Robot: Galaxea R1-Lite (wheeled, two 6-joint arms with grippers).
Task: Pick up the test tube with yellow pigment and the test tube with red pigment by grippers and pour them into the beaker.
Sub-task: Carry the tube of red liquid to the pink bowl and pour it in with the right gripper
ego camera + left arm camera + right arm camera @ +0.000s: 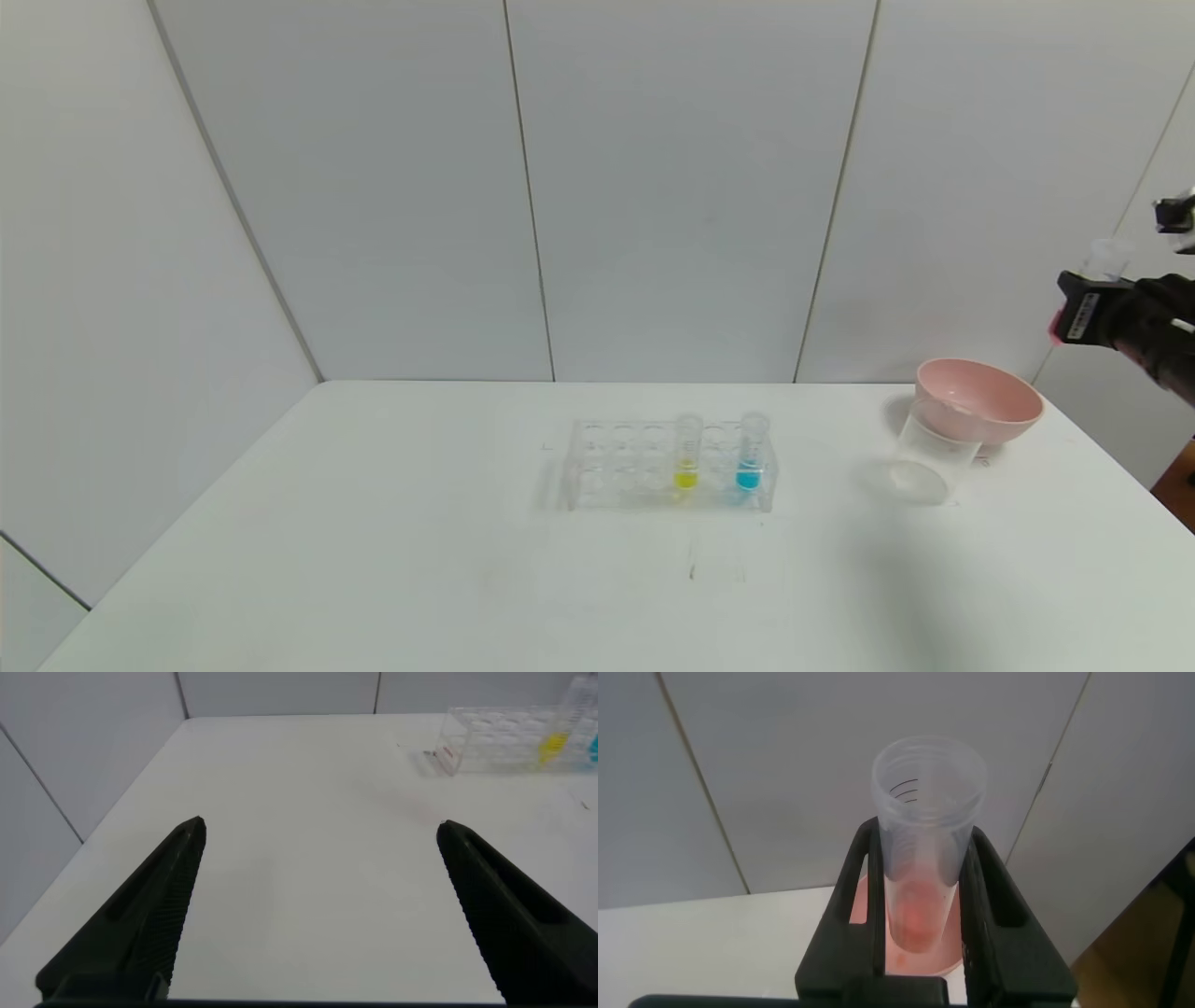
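Note:
The test tube with red pigment point(929, 775) stands upright between the fingers of my right gripper point(923, 833), a little red-orange liquid at its bottom. In the head view this gripper point(1088, 303) is high at the far right, above and right of the beaker point(924, 462), with the tube's top point(1107, 259) sticking up. The test tube with yellow pigment point(686, 457) stands in the clear rack point(616, 462) at mid-table; it also shows in the left wrist view point(553, 742). My left gripper point(320, 827) is open and empty over bare table, well away from the rack point(495, 737).
A tube with blue liquid point(749, 457) stands in the rack right of the yellow one. A pink bowl point(980, 401) sits just behind the beaker and touches it. The white table point(373, 523) ends near the right gripper; grey wall panels stand behind.

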